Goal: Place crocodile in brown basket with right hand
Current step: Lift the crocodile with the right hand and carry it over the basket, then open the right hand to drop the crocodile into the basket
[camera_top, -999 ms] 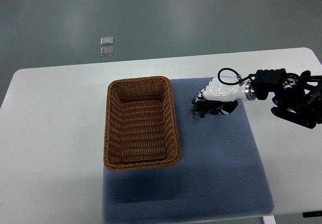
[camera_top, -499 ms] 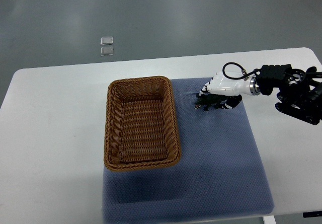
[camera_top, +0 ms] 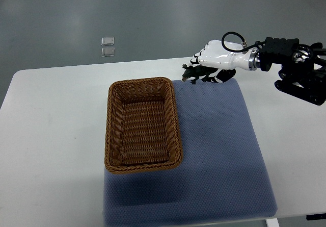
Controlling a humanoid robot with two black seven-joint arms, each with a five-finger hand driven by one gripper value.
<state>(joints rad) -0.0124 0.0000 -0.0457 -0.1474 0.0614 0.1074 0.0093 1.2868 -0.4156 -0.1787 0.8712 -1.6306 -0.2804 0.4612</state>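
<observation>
You see one crocodile, one brown basket, one blue mat, one table, two clear floor squares.

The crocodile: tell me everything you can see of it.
The crocodile is a small, dark green toy, maybe plastic, with short legs splayed out. It lies roughly level, one end pointing left, the other hidden under the white right hand, which grips it. It seems held in the air over the far edge of the blue mat, just beyond the brown basket and outside it.
</observation>
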